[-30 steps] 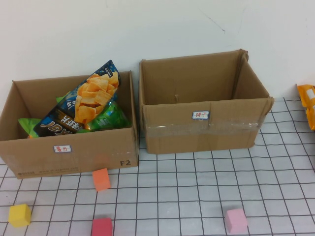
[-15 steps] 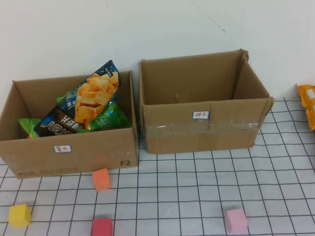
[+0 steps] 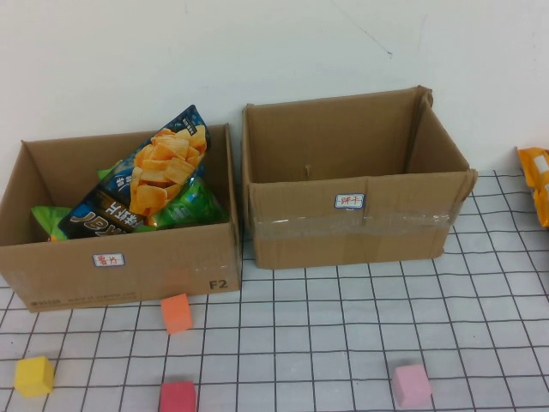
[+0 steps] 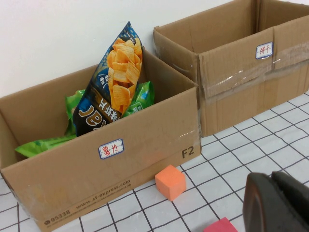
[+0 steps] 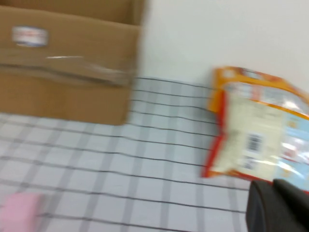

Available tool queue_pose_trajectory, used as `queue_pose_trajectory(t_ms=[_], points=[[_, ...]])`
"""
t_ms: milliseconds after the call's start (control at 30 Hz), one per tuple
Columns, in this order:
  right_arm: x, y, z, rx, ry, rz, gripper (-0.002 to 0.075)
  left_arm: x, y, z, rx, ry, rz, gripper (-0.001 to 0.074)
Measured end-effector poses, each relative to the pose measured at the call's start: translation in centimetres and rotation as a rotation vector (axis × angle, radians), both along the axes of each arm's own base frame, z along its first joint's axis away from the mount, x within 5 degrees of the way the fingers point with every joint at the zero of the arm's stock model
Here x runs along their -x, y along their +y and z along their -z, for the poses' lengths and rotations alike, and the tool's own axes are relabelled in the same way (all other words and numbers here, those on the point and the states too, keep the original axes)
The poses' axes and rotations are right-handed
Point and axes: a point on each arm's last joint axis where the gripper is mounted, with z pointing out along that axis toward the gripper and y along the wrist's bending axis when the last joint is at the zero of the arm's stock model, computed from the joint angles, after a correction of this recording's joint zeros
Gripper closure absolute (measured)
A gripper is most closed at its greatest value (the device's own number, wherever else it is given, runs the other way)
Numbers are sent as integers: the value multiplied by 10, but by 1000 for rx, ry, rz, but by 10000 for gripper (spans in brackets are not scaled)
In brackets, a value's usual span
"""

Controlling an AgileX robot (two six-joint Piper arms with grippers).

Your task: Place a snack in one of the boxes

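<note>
An orange snack packet (image 3: 536,182) lies on the gridded table at the far right edge; it also shows in the right wrist view (image 5: 258,130). The left cardboard box (image 3: 120,266) holds a dark chip bag (image 3: 163,176) and green bags (image 3: 184,206). The right cardboard box (image 3: 352,215) shows no snack inside. Neither gripper shows in the high view. My left gripper (image 4: 271,176) is shut and empty, well above the table in front of the boxes. My right gripper (image 5: 273,182) is shut and empty, high above the table, still well short of the orange packet.
Foam cubes lie on the table in front of the boxes: orange (image 3: 177,312), yellow (image 3: 34,375), red (image 3: 177,396) and pink (image 3: 412,384). A white wall stands right behind the boxes.
</note>
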Motion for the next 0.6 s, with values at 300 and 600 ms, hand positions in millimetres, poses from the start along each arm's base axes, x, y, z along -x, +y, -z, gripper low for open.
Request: queue_pose_trajectory(t_ms=[300,600], points=[[-7,-9,28,-62,-26,176,727,0,0,0,0,0,0,736],[-6,-7,35,-106,49,134,727,0,0,0,0,0,0,736]])
